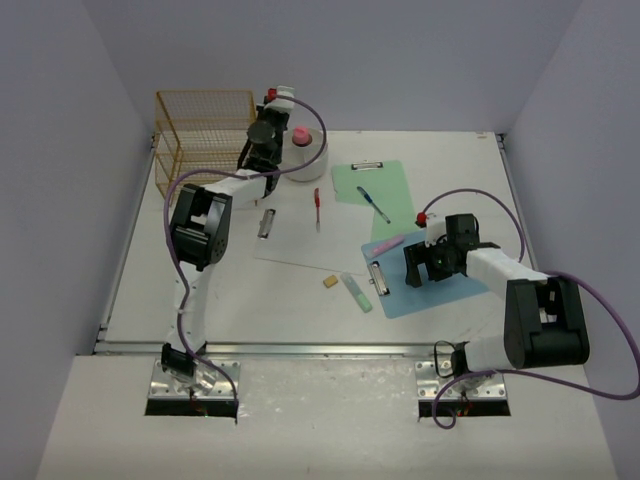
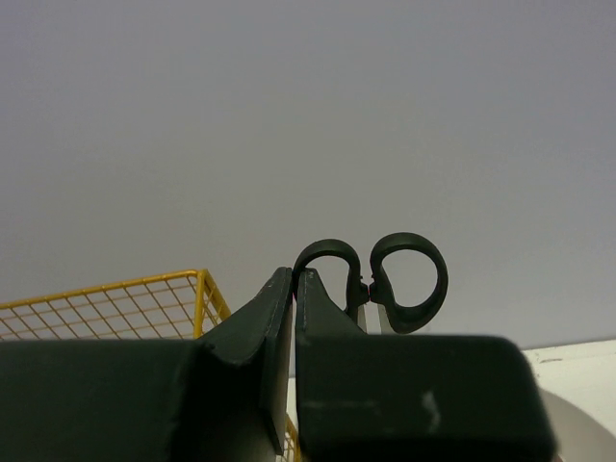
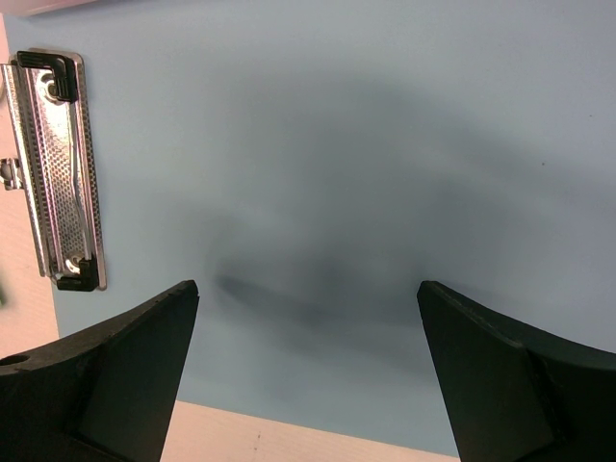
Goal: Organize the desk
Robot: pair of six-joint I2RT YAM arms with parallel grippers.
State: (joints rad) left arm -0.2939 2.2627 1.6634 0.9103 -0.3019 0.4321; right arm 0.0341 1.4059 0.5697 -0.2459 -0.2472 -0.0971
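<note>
White surface (image 1: 250, 310) beneath my arms, cluttered; sorting midway, I judge; my left end effector (image 2: 294, 279) shut, black scissors (image 2: 409, 241) just past its tips, near yellow wire basket (image 2: 115, 289), hold unclear; my right end effector (image 3: 308, 289) fully open, empty, over blue clipboard (image 3: 385, 144); next: move left end effector over white container, open its jaws.

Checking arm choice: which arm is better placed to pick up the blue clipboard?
Right. The right gripper, open, hovers over the blue clipboard; the left gripper is shut, far off by the yellow wire basket.
</note>
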